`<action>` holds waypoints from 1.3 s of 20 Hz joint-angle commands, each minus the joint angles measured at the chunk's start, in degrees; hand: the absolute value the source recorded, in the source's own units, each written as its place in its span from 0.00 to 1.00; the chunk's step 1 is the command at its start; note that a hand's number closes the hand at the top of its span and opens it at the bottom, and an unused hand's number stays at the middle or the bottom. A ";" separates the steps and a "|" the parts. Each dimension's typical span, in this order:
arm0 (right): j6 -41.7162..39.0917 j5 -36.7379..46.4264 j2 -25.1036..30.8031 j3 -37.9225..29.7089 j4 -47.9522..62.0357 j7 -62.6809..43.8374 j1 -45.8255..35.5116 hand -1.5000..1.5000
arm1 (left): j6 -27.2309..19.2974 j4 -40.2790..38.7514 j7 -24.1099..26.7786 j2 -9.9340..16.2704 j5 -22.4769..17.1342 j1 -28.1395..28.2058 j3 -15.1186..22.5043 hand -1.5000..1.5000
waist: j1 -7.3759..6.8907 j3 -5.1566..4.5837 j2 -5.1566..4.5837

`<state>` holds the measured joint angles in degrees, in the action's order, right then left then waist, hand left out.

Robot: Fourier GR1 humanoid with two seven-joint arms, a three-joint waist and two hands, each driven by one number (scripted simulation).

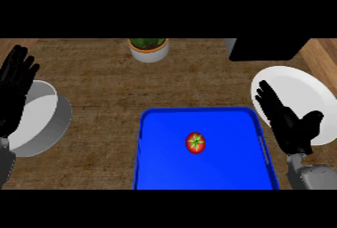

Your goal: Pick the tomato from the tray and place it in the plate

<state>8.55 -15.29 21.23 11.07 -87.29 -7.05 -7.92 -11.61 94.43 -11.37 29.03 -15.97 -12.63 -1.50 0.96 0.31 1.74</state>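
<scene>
The right robot hand point(289, 120) hung open beside the tray point(158, 169); it needed to descend squarely over the tomato point(195, 143) before closing.

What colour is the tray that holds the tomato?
Bright blue. The tray shows best in the head view, with the red tomato on it.

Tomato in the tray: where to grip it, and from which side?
Take the tomato across its round body, coming from above. It lies alone on the flat floor of the blue tray, green stem face up, clear of the raised rim, so both flanks look free for fingers and thumb. The right hand, open over the white plate, is nearer, probably the better choice; the left hand rests open at the left edge.
</scene>
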 commanded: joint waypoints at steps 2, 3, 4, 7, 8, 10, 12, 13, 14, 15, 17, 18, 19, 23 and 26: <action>-5.91 -1.76 -2.12 -0.32 2.64 5.62 -4.54 1.00 | 0.42 -1.47 2.27 -2.82 2.35 3.38 2.28 0.50 | -1.49 -0.27 -1.88; -8.64 -3.54 -2.42 -0.56 3.67 6.50 -7.38 1.00 | -0.03 -2.85 1.39 -3.96 2.93 2.24 3.97 0.50 | -1.56 -0.25 -2.06; -12.93 -5.07 -1.88 -0.53 3.31 11.15 -5.19 1.00 | 1.16 -6.26 1.10 -3.06 2.79 1.50 3.55 0.50 | -0.94 -0.22 -2.21; -9.80 15.96 13.49 3.19 1.28 11.90 -10.84 1.00 | 2.28 -6.12 -0.53 -3.43 1.93 3.86 5.09 0.50 | -1.14 -2.11 -1.14; -9.26 20.49 15.74 4.68 1.27 13.51 -10.82 1.00 | 2.31 -6.77 -0.66 -3.98 1.97 4.45 5.64 0.50 | -0.91 -1.81 -1.39; 4.24 8.36 -5.53 -2.66 6.94 24.83 -1.74 0.00 | 2.55 -7.60 -0.48 -5.40 1.48 5.30 6.09 0.50 | -0.46 -0.05 -2.24; -0.95 7.36 -7.61 -0.98 12.06 36.17 1.63 0.00 | 2.09 -10.06 2.82 -7.69 3.38 6.04 7.64 0.50 | -0.93 -0.14 -2.26; -3.49 9.76 -7.42 0.63 17.86 41.09 0.10 0.00 | 4.07 -13.06 4.86 -7.47 3.03 5.23 7.13 0.50 | -1.38 -0.19 -2.40; -4.69 10.91 -6.88 0.89 18.75 41.62 -0.24 0.00 | 3.22 -13.18 3.04 -8.16 3.52 3.60 6.65 0.50 | -1.10 -0.26 -1.98; -7.09 12.19 -5.40 2.00 21.57 44.15 0.33 0.00 | 1.83 -11.79 4.59 -8.91 5.06 6.00 7.60 0.50 | -1.40 -0.24 -1.99; -7.22 16.63 -2.49 2.89 24.81 43.48 -3.40 0.00 | 2.98 -10.75 1.73 -7.49 4.82 4.07 7.33 0.50 | -1.64 -0.25 -1.93; -4.38 20.16 -3.02 6.27 20.42 42.93 0.71 0.00 | 3.02 -12.61 1.70 -7.95 3.93 3.28 6.15 0.50 | -1.03 -0.30 -1.81; -5.95 19.76 -0.23 4.70 18.85 41.70 0.49 0.00 | 3.41 -11.57 2.82 -8.18 4.39 5.20 6.38 0.50 | -1.02 -0.31 -1.72; -7.40 23.49 2.49 5.37 18.50 36.47 -2.10 0.00 | 1.75 -13.60 0.03 -11.03 6.20 1.37 7.65 0.50 | -0.83 -0.32 -1.72; -6.85 25.86 0.52 5.95 11.43 27.08 -2.43 0.00 | 4.59 -14.47 3.23 -10.12 5.95 3.50 4.90 0.50 | -0.92 -0.33 -1.69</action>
<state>2.52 7.59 21.43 16.53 -71.96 27.12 -8.58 -7.63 80.40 -8.30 19.74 -10.77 -9.25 4.11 0.09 -0.01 -0.01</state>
